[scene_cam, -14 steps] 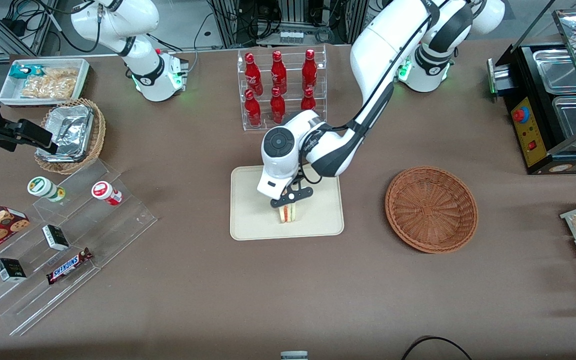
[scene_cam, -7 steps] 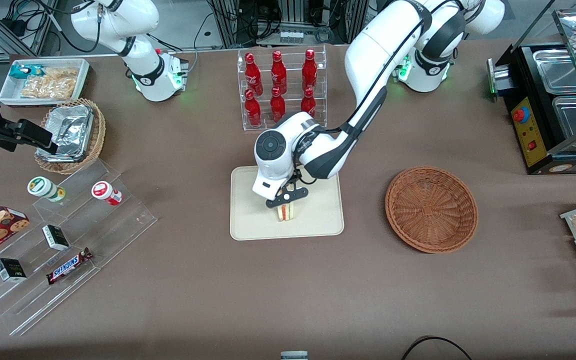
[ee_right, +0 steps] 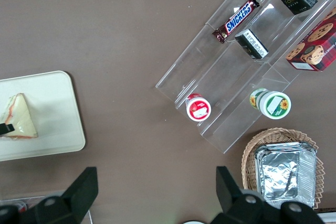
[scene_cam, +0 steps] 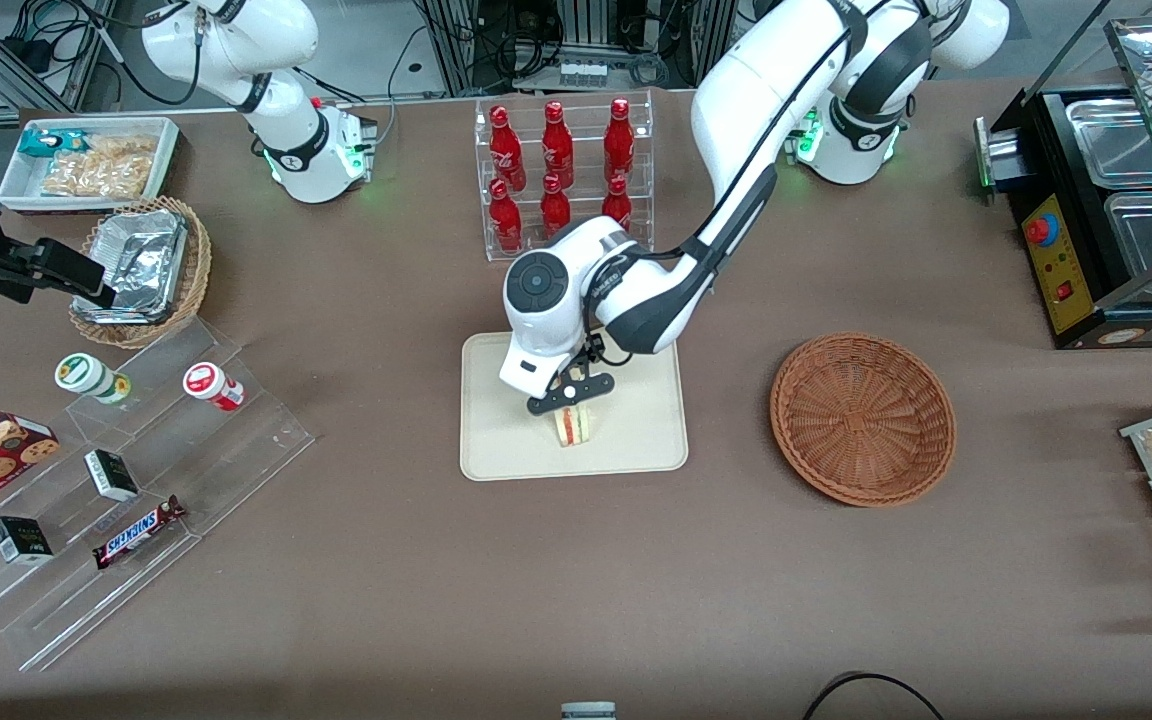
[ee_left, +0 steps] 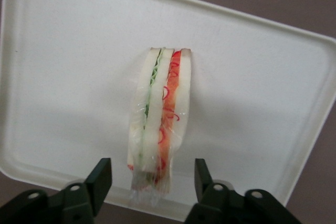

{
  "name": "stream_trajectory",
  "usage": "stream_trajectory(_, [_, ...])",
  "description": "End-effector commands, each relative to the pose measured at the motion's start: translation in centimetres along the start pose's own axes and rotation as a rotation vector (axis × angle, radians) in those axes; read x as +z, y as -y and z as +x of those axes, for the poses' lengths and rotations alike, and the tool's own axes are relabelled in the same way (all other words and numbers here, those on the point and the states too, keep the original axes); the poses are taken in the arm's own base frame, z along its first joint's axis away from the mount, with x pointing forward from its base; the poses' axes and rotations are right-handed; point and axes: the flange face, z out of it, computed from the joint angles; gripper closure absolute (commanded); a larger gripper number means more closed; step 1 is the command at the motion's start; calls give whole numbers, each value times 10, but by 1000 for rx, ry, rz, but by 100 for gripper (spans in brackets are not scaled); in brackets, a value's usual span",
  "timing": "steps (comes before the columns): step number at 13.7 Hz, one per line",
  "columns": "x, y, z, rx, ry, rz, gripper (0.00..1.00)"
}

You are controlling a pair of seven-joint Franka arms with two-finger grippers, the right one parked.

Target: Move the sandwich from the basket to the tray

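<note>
The sandwich (ee_left: 159,119) is standing on its edge on the tray (scene_cam: 496,455), and it is being straddled by the gripper (ee_left: 152,179), whose jaws are spread apart and not touching the bread. It could be tipped over if a finger is dragged against it while rising. The basket (scene_cam: 863,417) is lying well apart, toward the working arm's end. The bottle rack (scene_cam: 561,175) is standing farther from the camera, close to the arm.
</note>
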Motion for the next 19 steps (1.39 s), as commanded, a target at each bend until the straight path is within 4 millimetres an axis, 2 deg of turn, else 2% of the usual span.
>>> stream_trajectory(1, [-52,14,-1,-12,-37,20,0])
stream_trajectory(4, [-96,58,34,-13,-41,27,0])
stream_trajectory(5, [-100,69,34,-4,-17,82,0])
stream_trajectory(6, [-107,84,45,-14,0,117,0])
stream_trajectory(7, [-118,106,72,-31,7,114,0])
stream_trajectory(8, [-126,121,81,0,14,117,0])
stream_trajectory(9, [-130,136,82,30,28,124,0])
stream_trajectory(11, [-139,180,103,49,34,132,0])
stream_trajectory(14, [-157,233,125,114,41,131,0])
stream_trajectory(17, [-165,277,145,151,52,132,0])
stream_trajectory(19, [-172,302,151,168,59,128,0])
